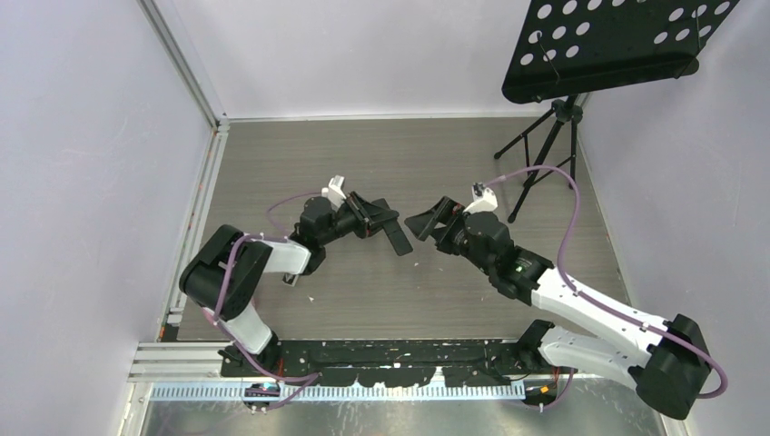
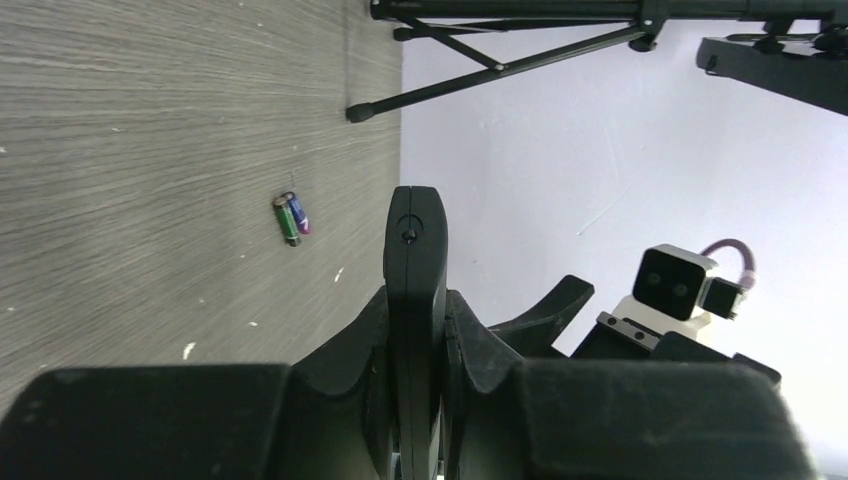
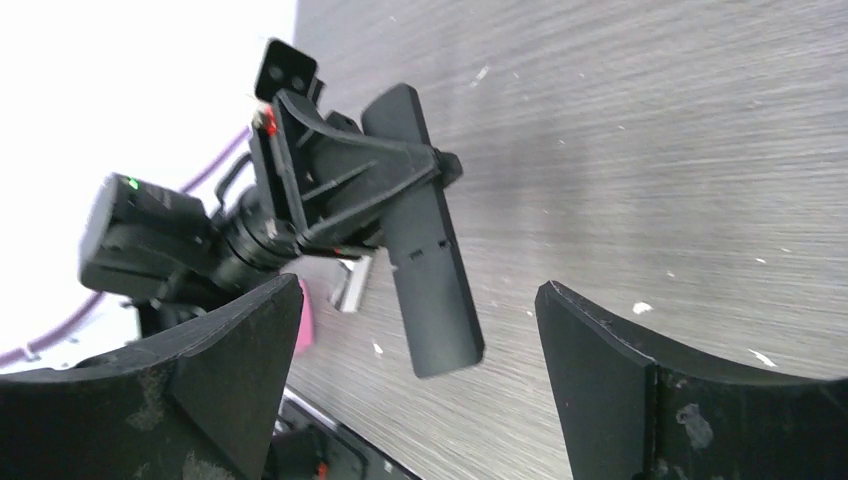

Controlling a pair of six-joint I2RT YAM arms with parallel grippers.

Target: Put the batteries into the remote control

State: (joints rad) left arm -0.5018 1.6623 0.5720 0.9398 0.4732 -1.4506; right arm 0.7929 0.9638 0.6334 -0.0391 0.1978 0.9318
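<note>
My left gripper (image 1: 370,216) is shut on the black remote control (image 1: 396,238) and holds it above the table, its free end pointing toward the right arm. In the left wrist view the remote (image 2: 415,250) stands edge-on between my fingers (image 2: 372,320). Two small batteries (image 2: 291,218), green and purple-blue, lie side by side on the table beyond it. My right gripper (image 1: 429,223) is open and empty, facing the remote from a short way off. In the right wrist view the remote (image 3: 432,290) hangs between my spread fingertips (image 3: 262,312), apart from both.
A black tripod (image 1: 543,154) stands at the back right under a perforated black stand plate (image 1: 617,41). Its legs show in the left wrist view (image 2: 500,65). White walls close the table at left, back and right. A metal rail (image 1: 202,195) runs along the left edge.
</note>
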